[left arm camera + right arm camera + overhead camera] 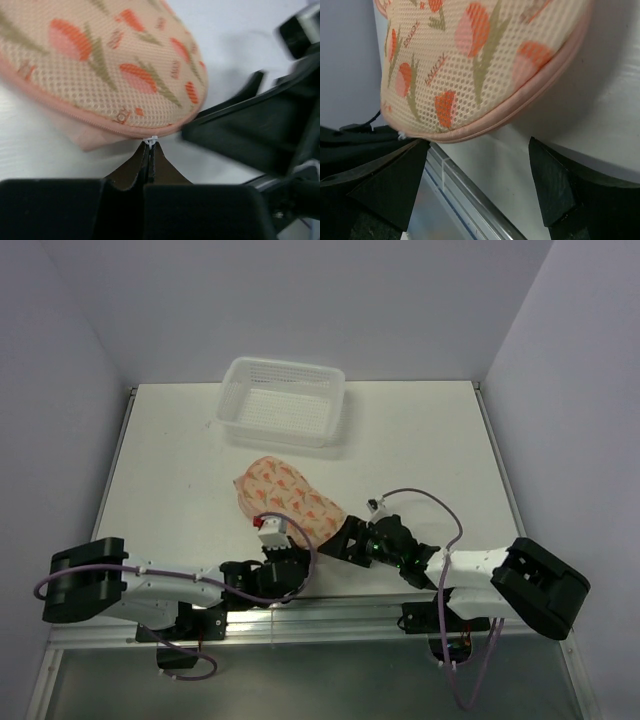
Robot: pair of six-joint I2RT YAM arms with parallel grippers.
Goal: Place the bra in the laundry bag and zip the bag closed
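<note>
The left hand (pixel 150 152) is clenched on a small white tab (pixel 150 140) on the zipper edge, at the near end of the laundry bag (pixel 100 60). The right hand (pixel 479 150) is released, spread wide just beside that same end. The bag lies on the table (pixel 420 440), and a white mesh basket (pixel 285 400) stands beyond the bag's far end.

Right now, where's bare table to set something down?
Bare table runs right of the basket and laundry bag to the right edge; a narrower strip lies left of both. Crowded along the near edge, where left fingers pinch the zipper pull and right fingers stand open by the bag.
</note>
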